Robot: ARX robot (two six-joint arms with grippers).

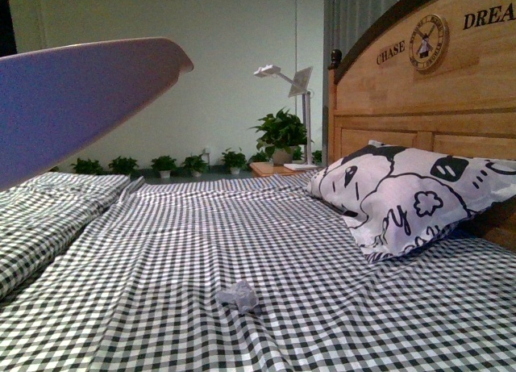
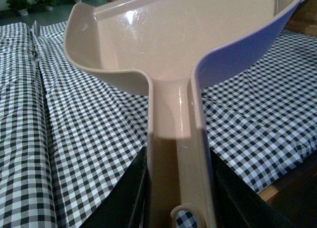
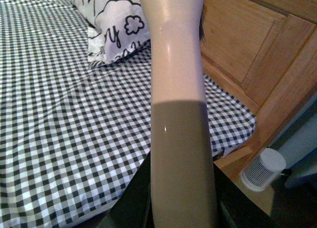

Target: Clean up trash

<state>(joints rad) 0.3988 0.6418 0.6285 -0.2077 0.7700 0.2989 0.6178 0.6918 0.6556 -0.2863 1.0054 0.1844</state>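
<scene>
Evidently nothing is collected yet: trash (image 1: 236, 295) is left near the pillow (image 1: 403, 194); the dustpan (image 2: 173, 40) is clasped by the left hand (image 2: 181, 191), a beige handle (image 3: 178, 89) by the right hand (image 3: 183, 208).

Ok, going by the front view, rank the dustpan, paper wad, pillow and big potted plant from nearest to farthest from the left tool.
1. Dustpan: held in the left tool, upper left.
2. Paper wad: on the checked sheet, low centre.
3. Pillow: right side, further back.
4. Potted plant: past the sheet's far edge, centre.
</scene>
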